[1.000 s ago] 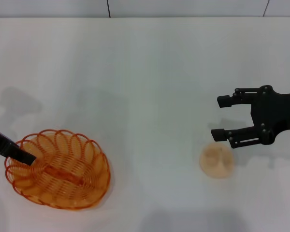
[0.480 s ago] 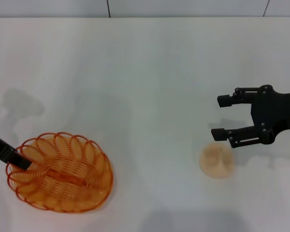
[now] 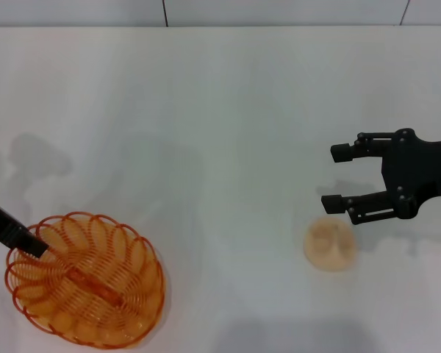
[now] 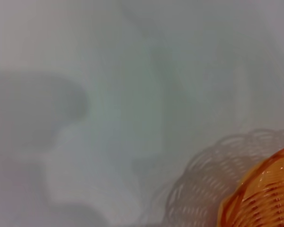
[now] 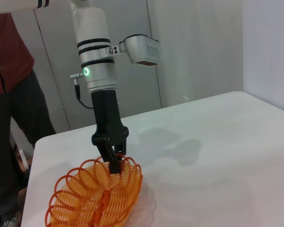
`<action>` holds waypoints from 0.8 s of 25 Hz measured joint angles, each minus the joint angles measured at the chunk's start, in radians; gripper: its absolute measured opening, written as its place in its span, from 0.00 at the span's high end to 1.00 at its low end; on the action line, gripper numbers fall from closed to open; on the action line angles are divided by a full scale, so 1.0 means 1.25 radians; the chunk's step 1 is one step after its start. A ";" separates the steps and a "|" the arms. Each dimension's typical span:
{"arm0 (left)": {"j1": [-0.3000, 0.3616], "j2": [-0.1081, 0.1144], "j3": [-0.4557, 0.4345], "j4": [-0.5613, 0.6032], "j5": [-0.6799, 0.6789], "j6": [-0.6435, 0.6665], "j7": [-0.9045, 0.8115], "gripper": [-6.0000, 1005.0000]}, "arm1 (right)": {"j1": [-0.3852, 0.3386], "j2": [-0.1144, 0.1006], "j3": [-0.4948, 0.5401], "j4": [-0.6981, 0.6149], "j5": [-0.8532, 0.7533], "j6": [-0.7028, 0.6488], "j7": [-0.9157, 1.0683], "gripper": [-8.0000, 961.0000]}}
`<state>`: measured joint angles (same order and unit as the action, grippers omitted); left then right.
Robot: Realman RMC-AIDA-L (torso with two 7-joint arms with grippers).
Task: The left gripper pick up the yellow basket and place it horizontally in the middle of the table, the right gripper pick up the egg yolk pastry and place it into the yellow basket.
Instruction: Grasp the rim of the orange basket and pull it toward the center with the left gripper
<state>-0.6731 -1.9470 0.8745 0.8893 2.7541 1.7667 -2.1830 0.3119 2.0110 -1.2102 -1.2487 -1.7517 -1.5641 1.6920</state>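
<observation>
The yellow basket [image 3: 84, 283] is near the front left of the white table [image 3: 220, 110]. My left gripper [image 3: 31, 245] is shut on its rim. In the right wrist view the left gripper [image 5: 114, 163] holds the basket [image 5: 97, 198] tilted by its upper rim, with a shadow under it. An edge of the basket [image 4: 267, 194] also shows in the left wrist view. The egg yolk pastry [image 3: 329, 244] lies on the table at the right. My right gripper [image 3: 338, 178] is open and empty, hovering just beyond the pastry and apart from it.
A person in a dark red shirt [image 5: 9, 71] stands beside the table past the left arm. The table's back edge [image 3: 220, 27] meets a wall. Bare tabletop lies between the basket and the pastry.
The basket, held by my left gripper, has shifted toward the table's front edge and turned slightly. The right gripper and the pastry have not moved.
</observation>
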 joint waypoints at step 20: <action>-0.008 0.007 -0.050 0.016 -0.126 0.002 0.024 0.91 | 0.010 0.000 0.002 0.002 0.000 0.011 0.000 0.14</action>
<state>-0.6834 -1.9378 0.8118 0.9091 2.5971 1.7695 -2.1535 0.3238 2.0110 -1.2072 -1.2460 -1.7518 -1.5503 1.6919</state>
